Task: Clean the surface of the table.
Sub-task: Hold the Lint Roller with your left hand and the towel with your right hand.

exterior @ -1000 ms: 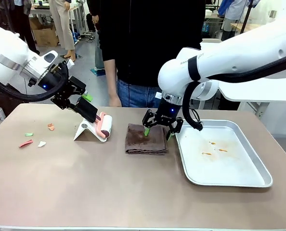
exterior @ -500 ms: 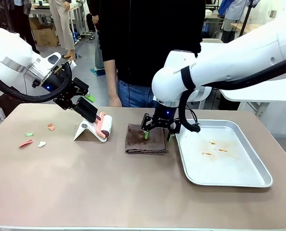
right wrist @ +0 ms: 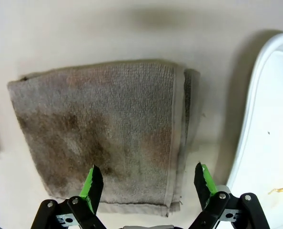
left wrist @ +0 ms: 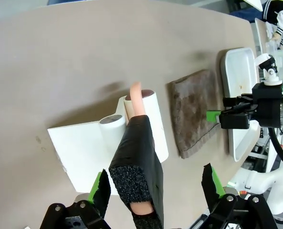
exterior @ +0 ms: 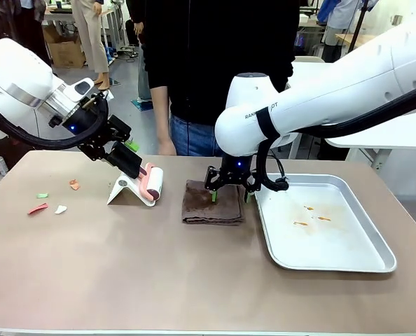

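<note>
Above the cloth [exterior: 211, 203], mid-way along the table [exterior: 124, 280], the right gripper [exterior: 230, 197] has dropped lower, fingers spread wide over it, so a pinch for wiping looks near. Left of the cloth, the left gripper [exterior: 127, 155] has held still at the roller [exterior: 152, 183] handle, fingers open astride it. Whether any pad touches the cloth is unclear. The scraps [exterior: 38, 208] far left are too small to identify.

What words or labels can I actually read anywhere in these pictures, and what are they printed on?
"RANKA" then "OT": dark letters on the right arm, on its white shell, broken by a black band and partly hidden.
Nothing readable on the towel, the metal tray, the roller or the table.
Background cardboard box: any print is too small to read.
</note>
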